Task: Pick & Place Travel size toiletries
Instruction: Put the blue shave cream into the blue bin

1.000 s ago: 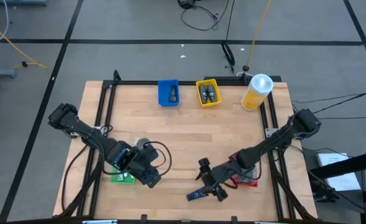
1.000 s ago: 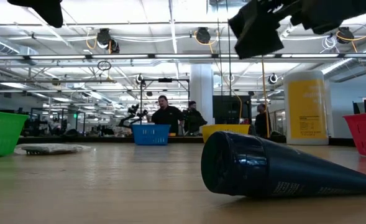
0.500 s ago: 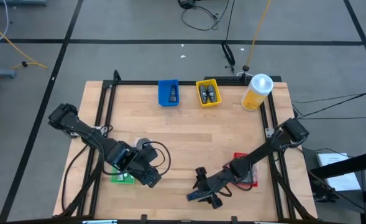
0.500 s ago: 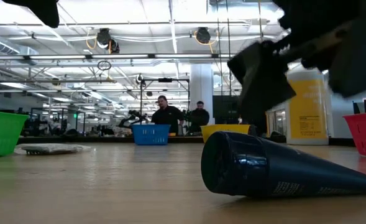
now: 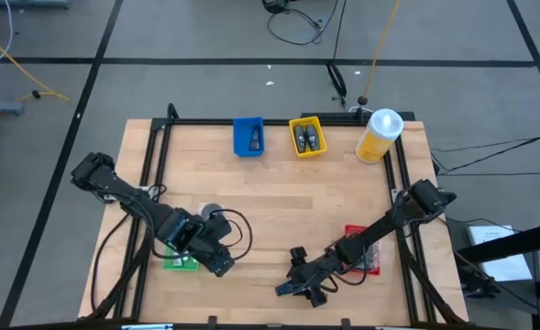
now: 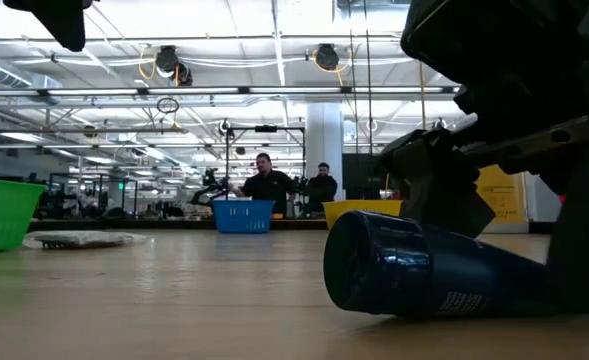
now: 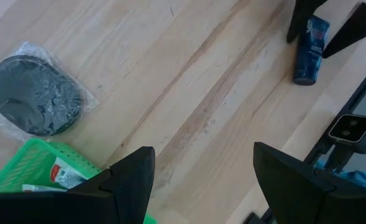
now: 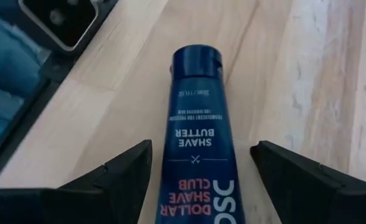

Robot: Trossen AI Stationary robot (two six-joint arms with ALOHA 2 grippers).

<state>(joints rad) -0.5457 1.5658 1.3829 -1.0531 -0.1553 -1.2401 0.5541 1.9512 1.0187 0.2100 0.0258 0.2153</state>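
The right gripper sits low at the bottom centre of the high view, its fingers spread wide on either side of the dark blue tube and gripping nothing yet. The tube lies flat on the table. It looks light, soft-walled and smooth, so a squeeze across the mid-body, short of the stiffer cap, seems safest. The left gripper waits open near the green tray, at lower left.
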